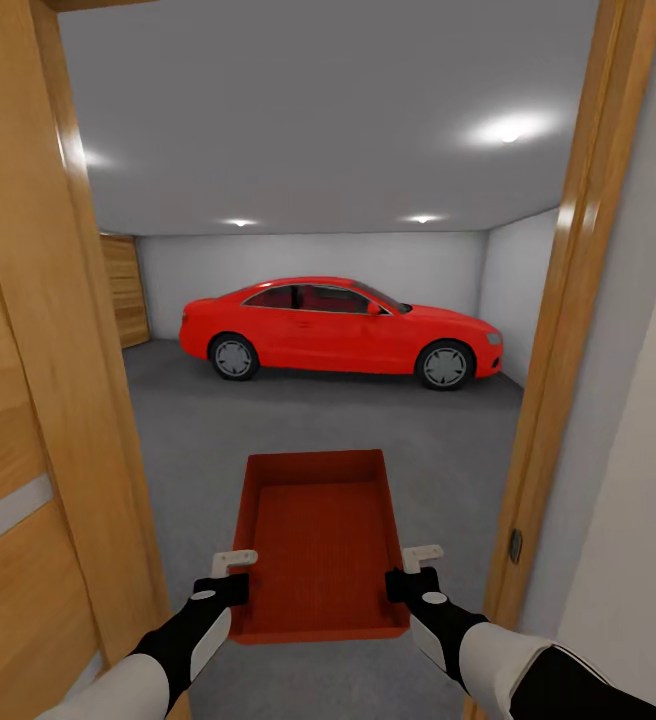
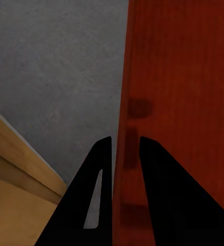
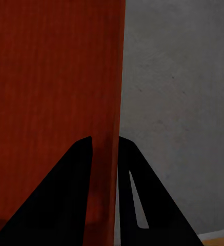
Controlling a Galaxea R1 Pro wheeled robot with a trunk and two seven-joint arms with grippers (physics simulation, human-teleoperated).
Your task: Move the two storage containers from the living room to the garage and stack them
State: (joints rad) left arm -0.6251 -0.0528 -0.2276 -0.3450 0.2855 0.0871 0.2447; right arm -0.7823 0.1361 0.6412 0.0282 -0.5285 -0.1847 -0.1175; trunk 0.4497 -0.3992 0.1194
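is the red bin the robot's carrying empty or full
Empty: the head view looks straight into the storage container and shows its bare ribbed bottom.

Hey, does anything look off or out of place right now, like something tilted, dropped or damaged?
Nothing stands out. The orange-red rectangular storage container is held level, the left gripper and right gripper each clamped over a side wall. It looks empty and undamaged. Ahead, the red car sits parked squarely on the grey concrete floor.

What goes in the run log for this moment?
place: doorway facing garage | left pincer: shut on storage container left wall | right pincer: shut on right wall | ahead: red car
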